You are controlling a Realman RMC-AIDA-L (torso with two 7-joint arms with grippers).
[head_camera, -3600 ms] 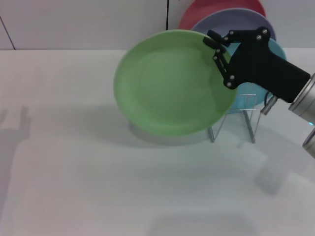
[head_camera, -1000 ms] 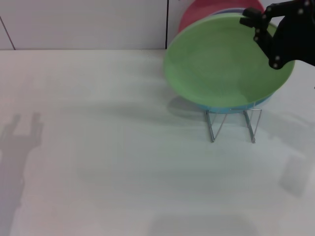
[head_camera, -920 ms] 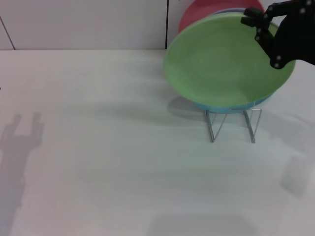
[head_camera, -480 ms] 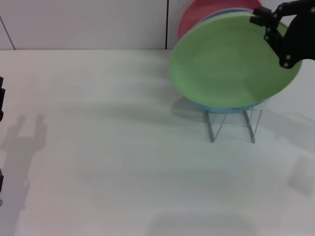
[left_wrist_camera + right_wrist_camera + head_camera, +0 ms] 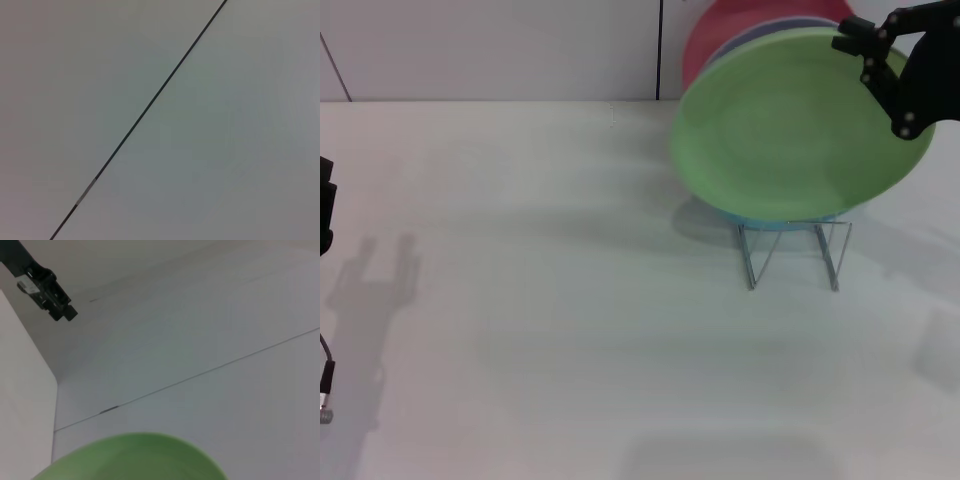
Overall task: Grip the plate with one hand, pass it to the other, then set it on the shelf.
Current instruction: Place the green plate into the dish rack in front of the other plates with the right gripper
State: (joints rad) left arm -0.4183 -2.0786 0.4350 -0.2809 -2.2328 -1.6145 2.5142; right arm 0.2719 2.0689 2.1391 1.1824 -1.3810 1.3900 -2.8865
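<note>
A wide white tabletop (image 5: 570,330) fills most of the head view, soft grey shadows lying along its left edge and beneath the upper right. Behind it, across the top of the frame, runs a pale wall (image 5: 490,45), split by a dark vertical seam (image 5: 659,45) right of centre.

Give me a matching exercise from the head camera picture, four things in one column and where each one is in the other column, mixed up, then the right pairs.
Things:
1. green plate
2. red plate
3. wire rack
4. left gripper

Places:
A. at the picture's left edge, away from the plates
B. farthest back in the stack, next to the wall
C. standing on the white table under the plates
D. frontmost, gripped at its upper rim by the right gripper

Pairs: 1-D, 2-B, 3-C, 4-A
</note>
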